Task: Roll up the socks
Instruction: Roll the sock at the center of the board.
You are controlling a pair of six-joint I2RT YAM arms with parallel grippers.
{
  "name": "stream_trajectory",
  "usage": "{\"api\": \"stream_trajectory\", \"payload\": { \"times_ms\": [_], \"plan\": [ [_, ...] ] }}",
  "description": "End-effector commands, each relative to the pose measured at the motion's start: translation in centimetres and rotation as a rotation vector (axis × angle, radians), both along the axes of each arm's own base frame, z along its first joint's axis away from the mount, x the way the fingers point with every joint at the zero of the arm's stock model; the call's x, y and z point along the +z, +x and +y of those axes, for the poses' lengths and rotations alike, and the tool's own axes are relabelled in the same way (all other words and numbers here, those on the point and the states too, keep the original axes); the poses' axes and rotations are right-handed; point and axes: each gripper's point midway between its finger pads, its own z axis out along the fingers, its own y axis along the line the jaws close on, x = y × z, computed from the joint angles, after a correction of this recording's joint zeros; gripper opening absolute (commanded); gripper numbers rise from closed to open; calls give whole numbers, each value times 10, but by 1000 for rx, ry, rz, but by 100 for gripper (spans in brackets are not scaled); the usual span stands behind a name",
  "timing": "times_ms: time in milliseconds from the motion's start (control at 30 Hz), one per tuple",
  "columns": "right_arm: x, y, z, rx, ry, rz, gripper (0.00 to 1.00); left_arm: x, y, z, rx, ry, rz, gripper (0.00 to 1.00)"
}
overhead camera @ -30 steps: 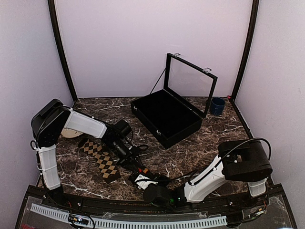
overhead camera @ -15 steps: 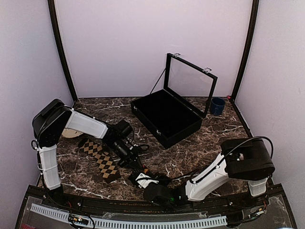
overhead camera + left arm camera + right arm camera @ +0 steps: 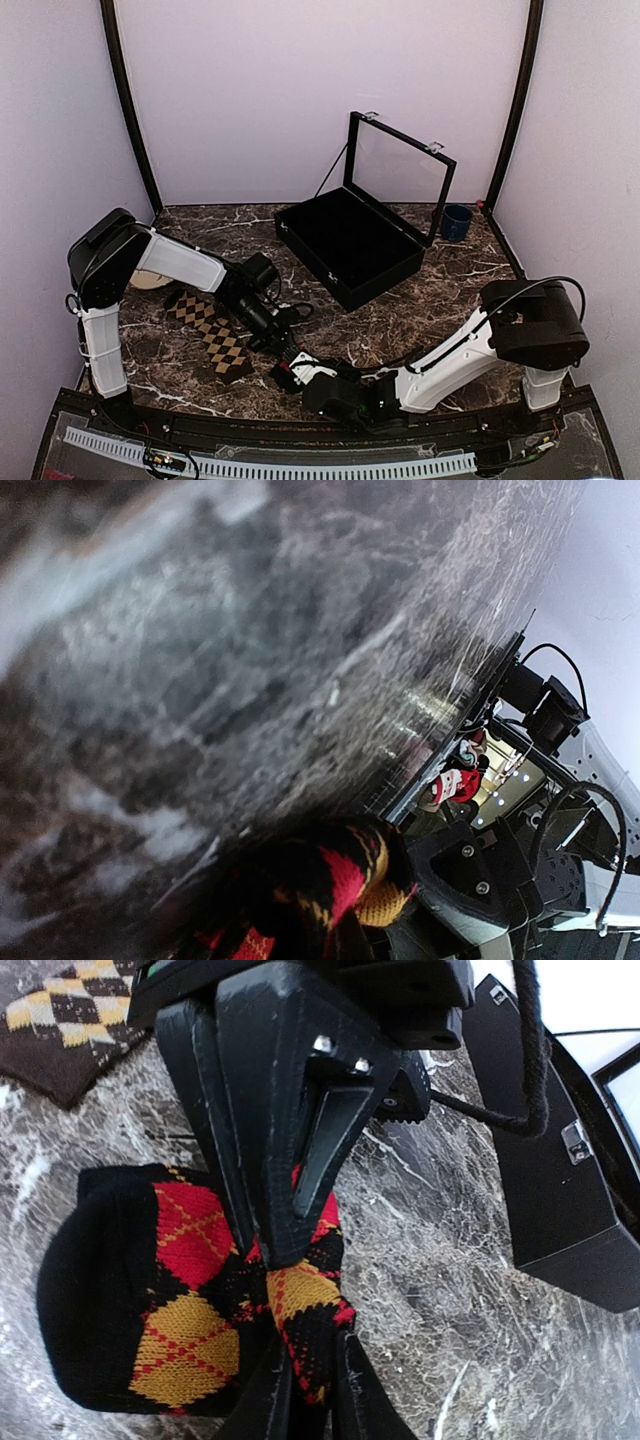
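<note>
The red-and-orange argyle sock [image 3: 165, 1300] lies bunched on the marble near the front edge, a small dark lump in the top view [image 3: 282, 374]. My right gripper [image 3: 305, 1385] is opening on a fold at the sock's right edge. My left gripper [image 3: 285, 1245] comes in from the far side, its fingers close together and pinching the same fold. In the left wrist view the sock [image 3: 330, 885] fills the spot at the left gripper's [image 3: 300, 925] tips. The tan-diamond sock [image 3: 212, 332] lies flat to the left, apart from both grippers.
An open black case [image 3: 350, 250] with its glass lid [image 3: 400, 178] raised stands at the back centre. A blue cup [image 3: 457, 222] stands at the back right. A pale disc [image 3: 148, 281] lies under the left arm. The two grippers [image 3: 293, 362] meet tip to tip.
My right arm's elbow has swung right and its forearm has lowered, with the gripper staying on the sock. My left gripper has crept slightly nearer the front edge.
</note>
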Motion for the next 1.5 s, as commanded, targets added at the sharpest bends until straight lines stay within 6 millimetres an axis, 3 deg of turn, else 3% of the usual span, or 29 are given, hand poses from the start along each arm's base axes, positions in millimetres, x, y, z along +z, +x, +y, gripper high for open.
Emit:
{"api": "stream_trajectory", "payload": {
  "times_ms": [0,333,633,967,1467],
  "plan": [
    [13,0,3,-5,76,66,17,-33,-5,29,-7,177,-58,0],
    [22,0,-6,-19,108,134,30,-32,12,22,11,110,-196,0],
    [29,-3,-27,-54,151,217,35,-23,27,7,49,-1,-285,0],
    [42,-9,-37,-72,266,326,42,-26,33,5,63,-52,-351,0],
    [51,29,-30,-122,547,596,44,-28,43,18,43,-24,-536,0]
  ]
}}
